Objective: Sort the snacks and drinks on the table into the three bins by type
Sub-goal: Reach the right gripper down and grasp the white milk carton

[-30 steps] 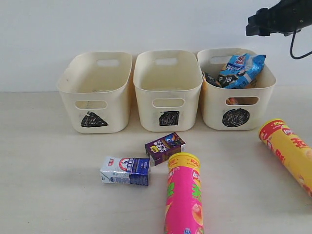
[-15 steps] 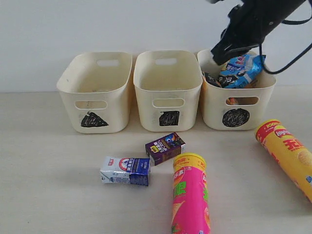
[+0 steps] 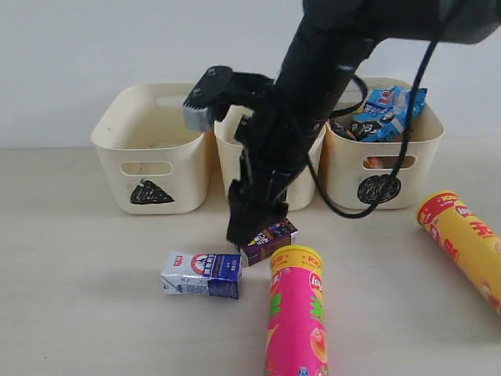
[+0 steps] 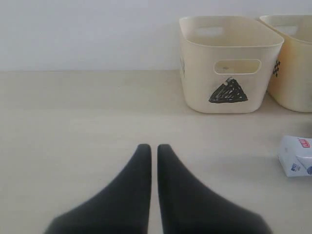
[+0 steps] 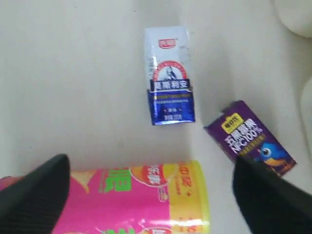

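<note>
My right gripper (image 3: 252, 225) reaches across the middle and hangs open low over the table. Its jaws are above the yellow-capped end of the pink Lay's tube (image 3: 296, 313) (image 5: 131, 195) and the dark purple carton (image 3: 275, 236) (image 5: 246, 134). The blue-and-white carton (image 3: 202, 274) (image 5: 168, 78) lies just left of them. The yellow-orange tube (image 3: 466, 243) lies at the right. The blue-white-black bag (image 3: 387, 110) sticks out of the circle bin (image 3: 415, 168). The triangle bin (image 3: 109, 153) (image 4: 195, 73) stands at the left. My left gripper (image 4: 153, 146) is shut and holds nothing.
The square bin (image 3: 225, 160) (image 4: 292, 58) stands between the other two, mostly hidden behind my right arm. A white wall closes off the back. Something orange shows through the circle bin's handle cut-out (image 3: 377, 163). My left gripper hovers over bare table left of the bins.
My right arm has swung from high over the circle bin down and left to the middle of the table, ending over the purple carton and the pink tube.
</note>
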Controlling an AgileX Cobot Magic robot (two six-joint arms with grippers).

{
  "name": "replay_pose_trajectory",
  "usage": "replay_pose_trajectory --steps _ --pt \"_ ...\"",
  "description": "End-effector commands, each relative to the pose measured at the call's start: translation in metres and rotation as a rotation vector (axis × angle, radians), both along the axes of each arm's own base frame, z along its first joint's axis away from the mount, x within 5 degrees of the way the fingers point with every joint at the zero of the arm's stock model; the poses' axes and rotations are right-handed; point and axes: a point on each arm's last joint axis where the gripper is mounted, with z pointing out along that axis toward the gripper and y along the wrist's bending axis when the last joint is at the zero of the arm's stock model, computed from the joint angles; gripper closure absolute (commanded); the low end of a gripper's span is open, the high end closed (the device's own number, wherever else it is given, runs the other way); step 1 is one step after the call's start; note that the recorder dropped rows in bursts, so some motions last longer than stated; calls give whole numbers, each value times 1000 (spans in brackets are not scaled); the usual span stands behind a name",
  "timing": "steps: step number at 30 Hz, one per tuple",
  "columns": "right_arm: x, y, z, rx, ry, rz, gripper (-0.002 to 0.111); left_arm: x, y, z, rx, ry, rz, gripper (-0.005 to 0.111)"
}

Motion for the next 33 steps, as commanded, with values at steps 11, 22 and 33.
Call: replay_pose_trajectory --steps 11,22,33 --pt "11 68 -96 -62 -61 45 14 0 0 2 -7 -13 4 102" --pt "21 73 -126 -81 -100 41 19 0 0 2 -7 -13 4 102" --pt "24 76 -126 -62 -151 43 107 0 0 2 -7 -15 4 102"
